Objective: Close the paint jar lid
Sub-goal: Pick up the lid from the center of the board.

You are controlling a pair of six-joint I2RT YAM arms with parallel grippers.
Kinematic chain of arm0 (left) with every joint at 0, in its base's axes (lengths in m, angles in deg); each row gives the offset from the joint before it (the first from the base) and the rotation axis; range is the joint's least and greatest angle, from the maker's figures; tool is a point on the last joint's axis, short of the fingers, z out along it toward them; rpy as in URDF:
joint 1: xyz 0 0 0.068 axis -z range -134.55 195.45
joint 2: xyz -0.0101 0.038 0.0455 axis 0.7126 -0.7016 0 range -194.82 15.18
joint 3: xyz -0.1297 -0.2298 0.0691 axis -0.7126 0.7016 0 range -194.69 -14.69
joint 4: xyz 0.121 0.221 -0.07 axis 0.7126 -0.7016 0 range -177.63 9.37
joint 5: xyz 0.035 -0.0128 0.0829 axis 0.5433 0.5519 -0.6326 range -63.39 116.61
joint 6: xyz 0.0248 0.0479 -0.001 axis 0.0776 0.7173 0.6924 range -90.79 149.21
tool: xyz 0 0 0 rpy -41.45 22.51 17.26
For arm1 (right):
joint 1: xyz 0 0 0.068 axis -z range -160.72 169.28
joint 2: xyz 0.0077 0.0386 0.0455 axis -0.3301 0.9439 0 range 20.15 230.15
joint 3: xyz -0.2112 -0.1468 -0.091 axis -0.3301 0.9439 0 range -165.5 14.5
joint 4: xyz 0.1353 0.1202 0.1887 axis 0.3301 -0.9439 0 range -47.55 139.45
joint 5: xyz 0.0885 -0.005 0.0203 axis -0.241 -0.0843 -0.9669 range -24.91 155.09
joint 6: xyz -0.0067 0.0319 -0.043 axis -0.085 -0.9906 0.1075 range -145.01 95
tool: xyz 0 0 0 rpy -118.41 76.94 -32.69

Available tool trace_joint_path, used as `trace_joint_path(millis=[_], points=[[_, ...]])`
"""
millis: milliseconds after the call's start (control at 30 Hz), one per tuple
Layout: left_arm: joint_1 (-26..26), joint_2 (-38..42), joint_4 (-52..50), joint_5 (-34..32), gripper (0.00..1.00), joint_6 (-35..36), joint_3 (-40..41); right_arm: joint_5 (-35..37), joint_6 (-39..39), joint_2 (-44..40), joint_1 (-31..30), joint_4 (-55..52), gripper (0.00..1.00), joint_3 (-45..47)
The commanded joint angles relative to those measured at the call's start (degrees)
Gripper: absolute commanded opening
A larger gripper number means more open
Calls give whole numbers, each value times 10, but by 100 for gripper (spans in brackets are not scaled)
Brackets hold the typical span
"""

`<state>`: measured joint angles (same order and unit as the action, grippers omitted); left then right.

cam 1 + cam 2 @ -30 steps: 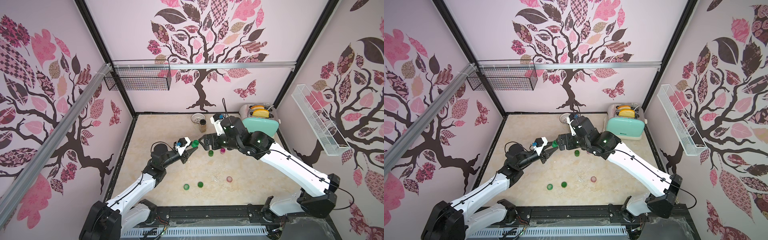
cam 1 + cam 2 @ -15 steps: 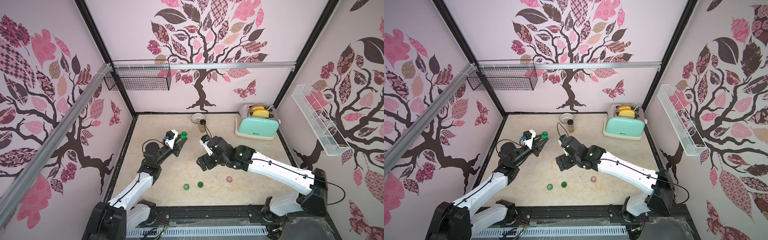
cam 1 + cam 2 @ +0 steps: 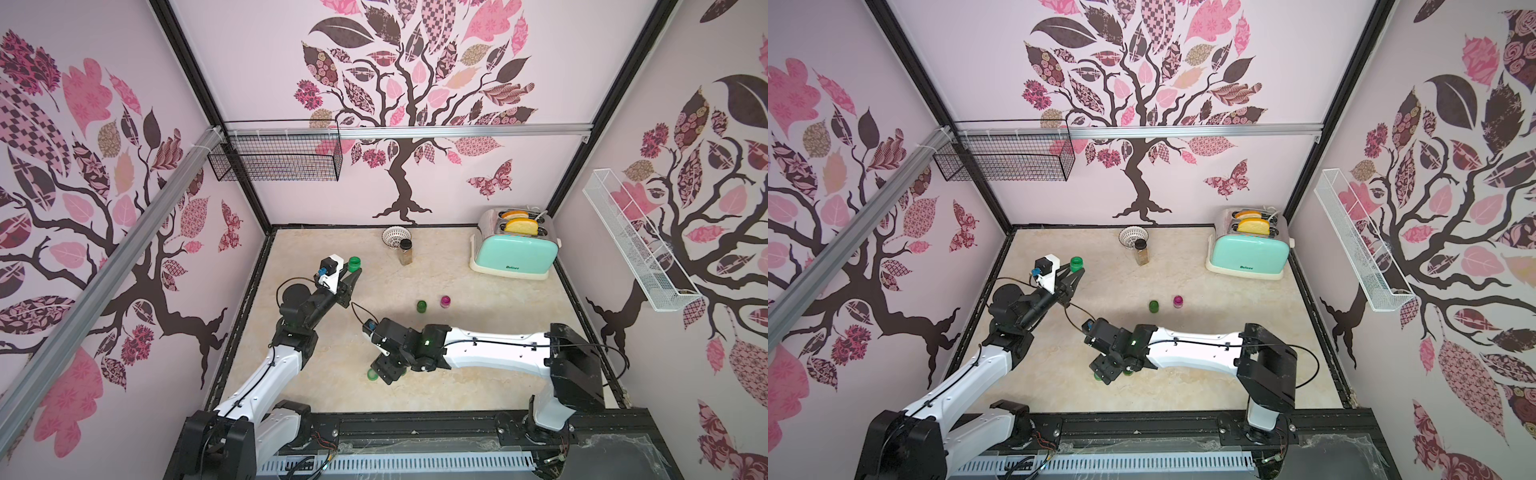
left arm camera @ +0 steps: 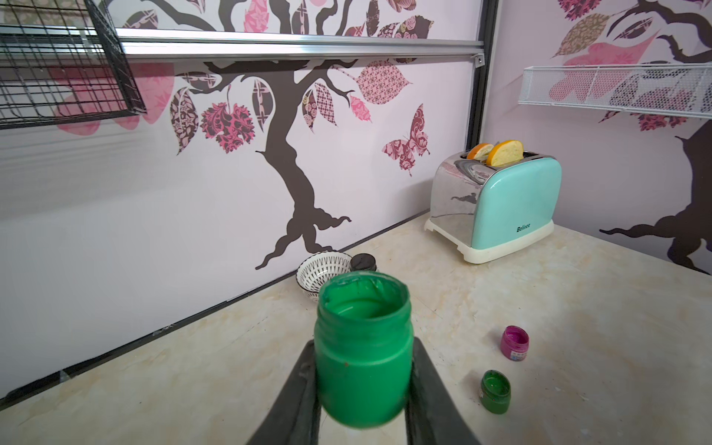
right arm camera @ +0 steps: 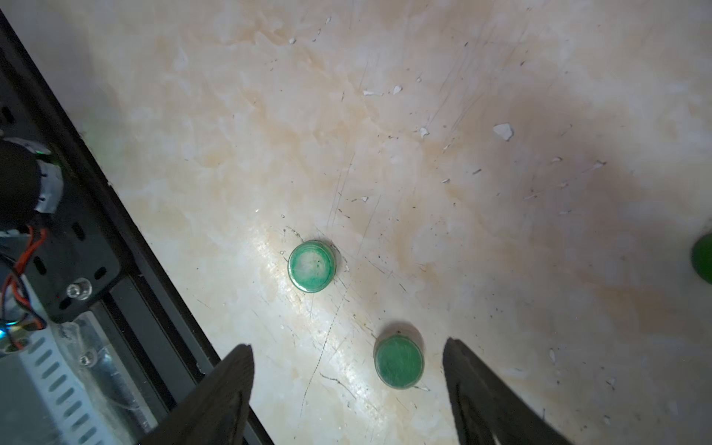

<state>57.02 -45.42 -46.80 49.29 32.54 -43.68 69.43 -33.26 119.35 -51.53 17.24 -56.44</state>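
My left gripper [image 4: 363,348] is shut on an open green paint jar [image 4: 362,308], lidless and upright, held above the table at the back left [image 3: 354,262] [image 3: 1076,263]. My right gripper [image 5: 346,346] hangs open, pointing down over the front of the table [image 3: 386,371]. Two green lids lie flat below it in the right wrist view. One lid [image 5: 398,361] sits between the fingers, nearer one finger [image 5: 462,370], untouched. The other lid [image 5: 312,266] lies further out. In both top views only a green edge of a lid [image 3: 371,375] [image 3: 1097,376] peeks out beside the gripper.
A small open green jar [image 3: 422,306] and a pink jar [image 3: 445,301] stand mid-table. A mint toaster [image 3: 515,249], a spice bottle [image 3: 406,251] and a white bowl [image 3: 395,235] are at the back. The black front rail [image 5: 77,239] runs close to my right gripper.
My right arm swung from the back middle to the front and came down over the green lids, jaws narrowing somewhat. My left arm pulled back left with the jar.
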Motion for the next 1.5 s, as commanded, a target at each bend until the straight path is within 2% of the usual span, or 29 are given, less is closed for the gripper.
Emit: trace_joint_path(millis=[0, 333, 600, 1133, 1467], points=[[-7, 9, 7, -10, 26, 3, 2, 4, 20, 30, -9, 0, 78, -26], [-13, 13, -1, -16, 27, 9, 2, 19, 20, 100, -31, -10, 75, -65], [-14, 16, -2, -14, 27, 8, 2, 21, 22, 133, -35, -24, 67, -92], [-13, 16, -4, -9, 27, 6, 2, 30, 14, 178, -35, -50, 52, -126], [-14, 16, -5, -4, 28, 5, 2, 38, 12, 193, -35, -58, 49, -140]])
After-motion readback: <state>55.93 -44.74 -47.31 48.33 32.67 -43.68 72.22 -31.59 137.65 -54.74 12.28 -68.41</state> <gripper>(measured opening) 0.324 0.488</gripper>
